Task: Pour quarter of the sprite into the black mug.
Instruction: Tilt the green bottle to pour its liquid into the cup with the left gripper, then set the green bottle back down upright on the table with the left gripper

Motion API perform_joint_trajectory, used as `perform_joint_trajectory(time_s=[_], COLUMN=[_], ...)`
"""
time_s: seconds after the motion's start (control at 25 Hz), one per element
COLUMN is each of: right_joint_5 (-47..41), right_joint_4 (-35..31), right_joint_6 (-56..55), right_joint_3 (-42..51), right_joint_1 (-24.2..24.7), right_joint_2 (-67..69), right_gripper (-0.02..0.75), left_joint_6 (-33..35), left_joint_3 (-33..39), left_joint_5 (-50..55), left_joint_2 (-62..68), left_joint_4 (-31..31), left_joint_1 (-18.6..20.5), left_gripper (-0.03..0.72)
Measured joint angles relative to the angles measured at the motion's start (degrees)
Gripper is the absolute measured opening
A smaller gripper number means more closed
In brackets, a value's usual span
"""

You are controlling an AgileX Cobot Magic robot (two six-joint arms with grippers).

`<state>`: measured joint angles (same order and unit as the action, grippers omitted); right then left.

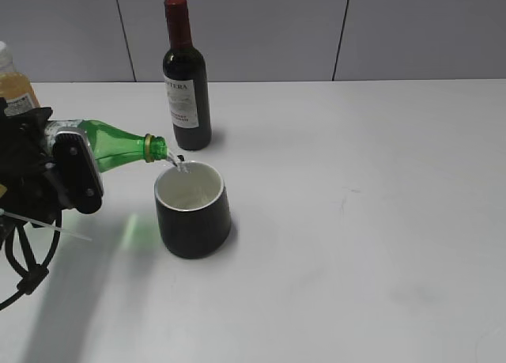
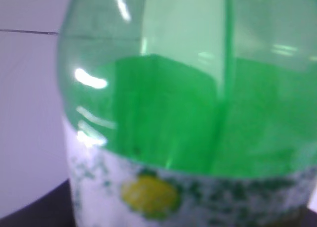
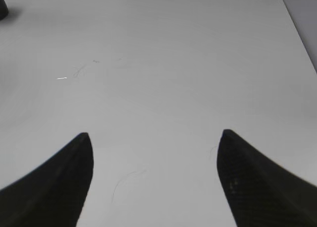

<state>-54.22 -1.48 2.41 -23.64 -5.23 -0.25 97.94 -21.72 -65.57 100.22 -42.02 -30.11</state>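
The left gripper (image 1: 75, 169) jaws are clamping the sprite (image 1: 118, 145) near the worktop (image 1: 356, 221) left edge, tipping its mouth over the black mug (image 1: 192, 209), liquid streaming in. The right gripper (image 3: 154, 153) jaws are gaping wide over bare worktop.

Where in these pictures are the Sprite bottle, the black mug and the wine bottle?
Sprite bottle (image 1: 118, 145): exterior view, on its tilted green shoulder.
black mug (image 1: 194, 224): exterior view, on its dark outer wall.
wine bottle (image 1: 186, 102): exterior view, on its white label.
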Motion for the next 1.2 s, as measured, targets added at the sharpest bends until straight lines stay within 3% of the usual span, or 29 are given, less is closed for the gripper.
perform_joint_trajectory(time_s=[0.16, 0.64, 0.76, 1.2], right_joint_5=[0.0, 0.0, 0.0, 0.0], right_joint_4=[0.0, 0.0, 0.0, 0.0], right_joint_6=[0.0, -0.06, -0.06, -0.02], right_joint_3=[0.0, 0.0, 0.0, 0.0], right_joint_1=[0.0, 0.0, 0.0, 0.0], right_joint_2=[0.0, 0.0, 0.0, 0.0], right_gripper=[0.59, 0.59, 0.59, 0.59], left_joint_6=[-0.89, -15.6, -24.67, -69.08], left_joint_3=[0.0, 0.0, 0.0, -0.54], left_joint_5=[0.0, 0.04, 0.04, -0.52], left_joint_2=[0.0, 0.0, 0.0, 0.05], left_joint_4=[0.06, 0.98, 3.2, 11.58], left_joint_1=[0.0, 0.0, 0.0, 1.16], left_gripper=[0.466, 0.467, 0.467, 0.466])
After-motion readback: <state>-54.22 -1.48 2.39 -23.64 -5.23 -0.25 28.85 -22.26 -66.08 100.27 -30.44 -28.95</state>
